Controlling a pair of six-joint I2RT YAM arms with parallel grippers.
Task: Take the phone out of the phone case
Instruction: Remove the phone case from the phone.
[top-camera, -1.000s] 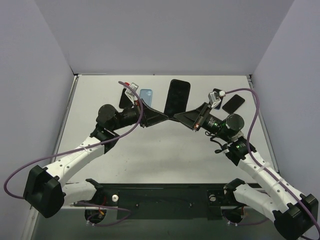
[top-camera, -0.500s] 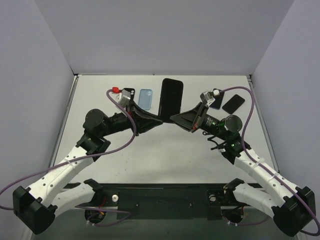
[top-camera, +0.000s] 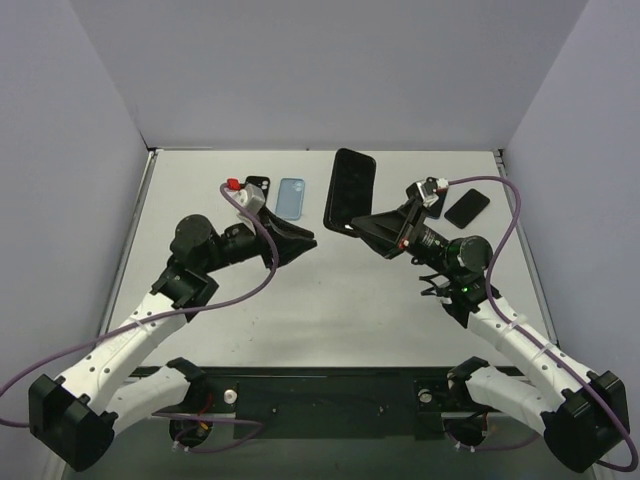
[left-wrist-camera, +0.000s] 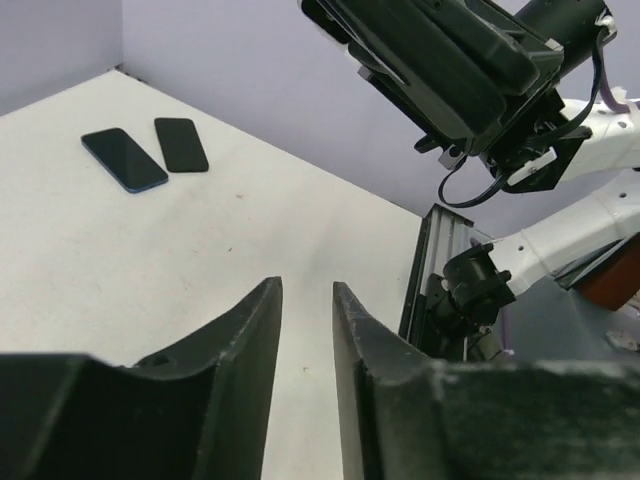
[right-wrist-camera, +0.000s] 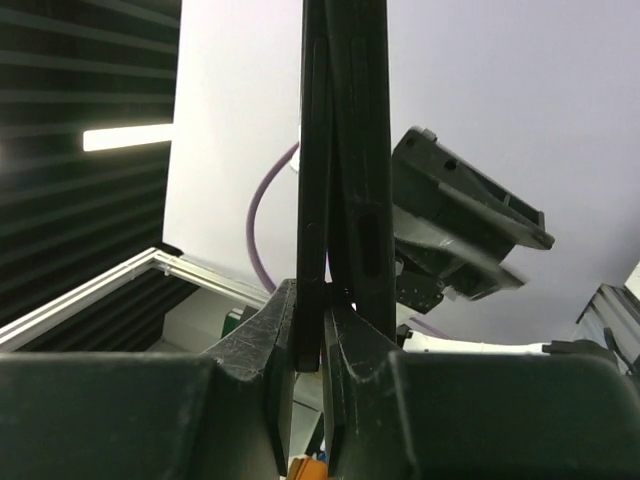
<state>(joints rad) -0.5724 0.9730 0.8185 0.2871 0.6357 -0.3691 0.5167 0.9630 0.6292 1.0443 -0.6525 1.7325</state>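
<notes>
The black phone in its case (top-camera: 350, 188) is held up in the air, tilted, above the table's far middle. My right gripper (top-camera: 354, 227) is shut on its lower edge. In the right wrist view it is edge-on as two black layers: the thin left layer (right-wrist-camera: 312, 180) is clamped between the fingers, and the thicker layer (right-wrist-camera: 360, 150) lies outside the right finger. My left gripper (top-camera: 306, 240) is empty, its jaws a narrow gap apart (left-wrist-camera: 307, 292), left of the phone and clear of it. The left wrist view shows my right gripper above.
On the table (top-camera: 330, 300), a blue phone (top-camera: 291, 198) and a small black item (top-camera: 258, 184) lie at the back left. A black phone (top-camera: 467, 207) and a blue-edged phone (top-camera: 433, 206) lie at the back right. Grey walls surround the table.
My left gripper has let go of the phone and drawn back to the left. My right gripper has kept the phone and tilted it slightly to the right.
</notes>
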